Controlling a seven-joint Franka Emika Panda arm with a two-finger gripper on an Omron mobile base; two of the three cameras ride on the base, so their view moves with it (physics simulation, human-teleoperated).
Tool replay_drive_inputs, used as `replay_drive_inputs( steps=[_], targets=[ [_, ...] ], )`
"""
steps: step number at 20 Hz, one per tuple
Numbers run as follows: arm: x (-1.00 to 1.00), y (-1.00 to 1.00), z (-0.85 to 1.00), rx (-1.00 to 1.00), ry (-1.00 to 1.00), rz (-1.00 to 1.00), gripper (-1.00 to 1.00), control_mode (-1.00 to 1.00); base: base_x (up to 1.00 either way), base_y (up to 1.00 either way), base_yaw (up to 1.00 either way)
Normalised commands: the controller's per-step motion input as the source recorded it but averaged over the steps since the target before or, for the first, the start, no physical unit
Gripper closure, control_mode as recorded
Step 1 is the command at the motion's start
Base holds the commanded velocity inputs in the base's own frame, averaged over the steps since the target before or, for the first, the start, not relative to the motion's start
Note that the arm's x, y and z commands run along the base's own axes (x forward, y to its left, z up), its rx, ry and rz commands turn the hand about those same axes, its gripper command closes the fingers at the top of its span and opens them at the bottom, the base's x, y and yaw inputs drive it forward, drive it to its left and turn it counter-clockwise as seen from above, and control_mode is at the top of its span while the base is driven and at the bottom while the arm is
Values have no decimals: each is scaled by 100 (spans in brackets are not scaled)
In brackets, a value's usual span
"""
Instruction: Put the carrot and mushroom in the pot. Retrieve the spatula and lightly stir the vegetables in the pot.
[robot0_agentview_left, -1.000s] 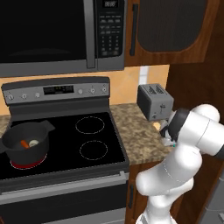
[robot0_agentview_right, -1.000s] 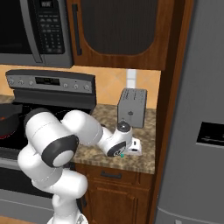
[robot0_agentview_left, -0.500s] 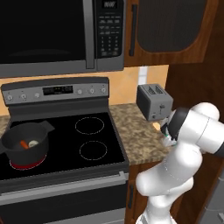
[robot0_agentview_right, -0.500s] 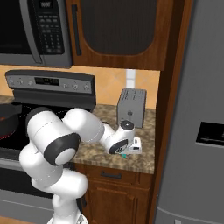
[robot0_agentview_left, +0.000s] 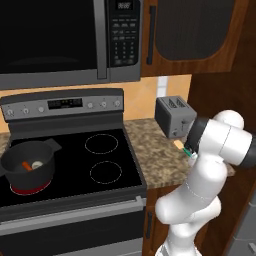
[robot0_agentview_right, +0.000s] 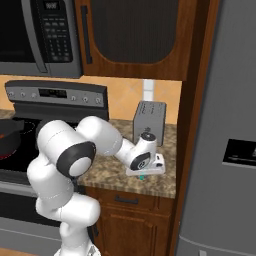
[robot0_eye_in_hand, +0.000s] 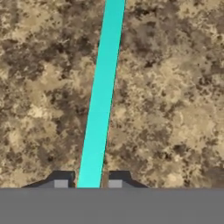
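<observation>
We found the carrot (robot0_agentview_left: 26, 166) and mushroom (robot0_agentview_left: 37, 164) in the pot (robot0_agentview_left: 27, 162), the gripper (robot0_eye_in_hand: 89, 183) open around the spatula (robot0_eye_in_hand: 101, 96) lying on the surface (robot0_eye_in_hand: 175, 109); grasping it and lifting toward the pot seemed next.

Spatula (robot0_eye_in_hand: 101, 100) handle's top cut off by edge, flat end unseen.

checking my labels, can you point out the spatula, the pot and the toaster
spatula (robot0_eye_in_hand: 101, 100): hand view, middle of its teal handle.
pot (robot0_agentview_left: 29, 159): left base view, its dark wall below the rim.
toaster (robot0_agentview_left: 172, 119): left base view, its grey front face.
</observation>
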Motion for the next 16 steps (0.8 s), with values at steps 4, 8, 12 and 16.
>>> replay_drive_inputs(
  steps=[4,8,12,16],
  targets=[
    [-49,59,-73,-3,0,1,100,-100,0,0,0],
    [-54,40,-6,0,-3,0,100,-100,0,0,0],
    [-49,35,33,0,0,0,100,-100,0,0,0],
    [-66,25,63,0,-5,0,100,-100,0,0,0]
  ],
)
